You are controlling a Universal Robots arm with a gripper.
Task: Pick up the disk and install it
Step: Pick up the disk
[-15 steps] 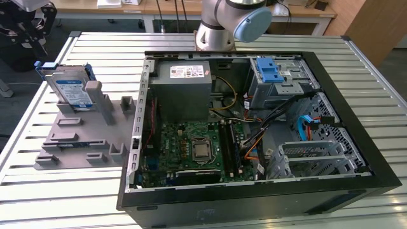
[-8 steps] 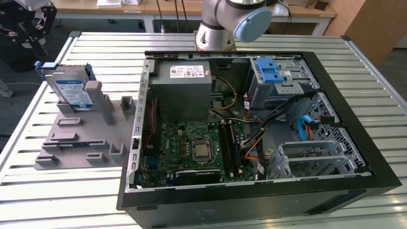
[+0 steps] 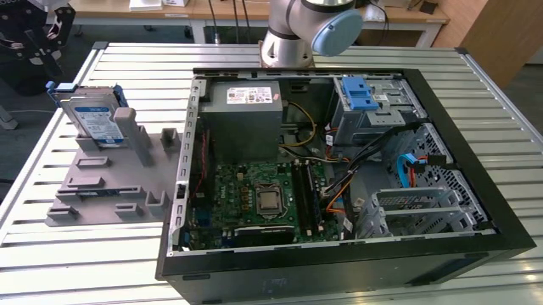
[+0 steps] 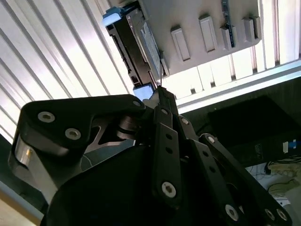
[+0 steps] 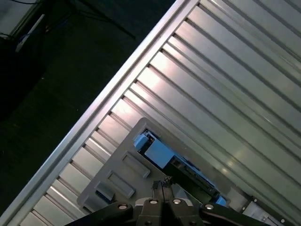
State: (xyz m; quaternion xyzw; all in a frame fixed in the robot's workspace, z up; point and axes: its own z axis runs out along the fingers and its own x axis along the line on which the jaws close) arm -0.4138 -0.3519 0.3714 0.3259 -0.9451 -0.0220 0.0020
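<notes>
One black, jointed gripper (image 5: 162, 184), fingertips pinched together on nothing, points down at one flat silver disk (image 5: 182, 167) with blue plastic rails, standing on edge in one grey slotted holder (image 5: 117, 165) on the ribbed metal table (image 5: 225, 70)

Disk (image 3: 91, 121): silver metal, glossy label, blue plastic rail. Holder (image 3: 89, 206): smooth matt grey plastic. Table (image 3: 85, 254): ribbed shiny metal.
</notes>
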